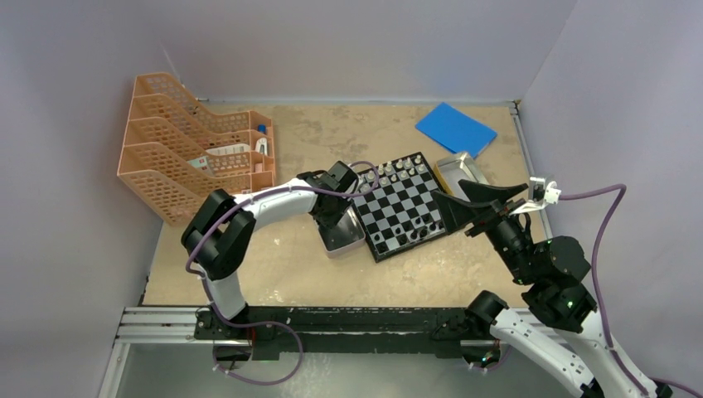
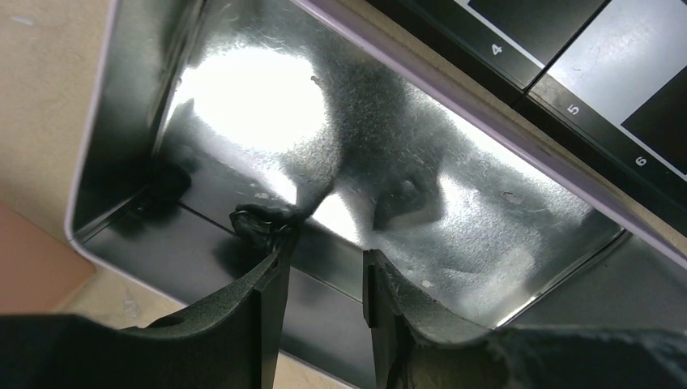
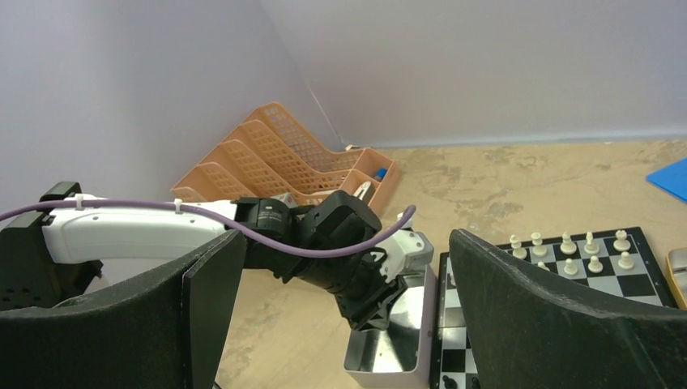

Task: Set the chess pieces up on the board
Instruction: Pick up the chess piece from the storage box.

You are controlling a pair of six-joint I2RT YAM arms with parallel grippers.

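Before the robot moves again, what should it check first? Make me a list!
1. Left claw down inside the silver tin: ok.
2. Its jaws apart with nothing between them: ok.
3. Dark lump at one fingertip is a chess piece: cannot tell.
4. Right claw wide open and empty, over the right edge of the board: ok.
5. White pieces standing on the far rows: ok.
6. Near rows filled: not ok, some squares look bare.
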